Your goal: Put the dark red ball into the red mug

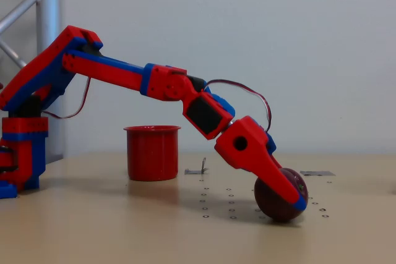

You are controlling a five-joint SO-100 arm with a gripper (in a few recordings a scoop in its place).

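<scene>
The dark red ball (271,203) rests on the tan table at the right, glossy and maroon. My red-and-blue gripper (296,200) reaches down onto it from the upper left. One finger (286,187) lies across the ball's near side, its tip close to the table. The other finger is hidden behind the ball, so the grip cannot be judged. The red mug (152,153) stands upright on the table to the left of the ball, well apart from the gripper, its mouth facing up.
The arm's base (22,153) stands at the left edge beside a metal frame (46,4). Small metal brackets (197,169) and rows of screw holes (230,202) mark the table between mug and ball. A plain wall is behind.
</scene>
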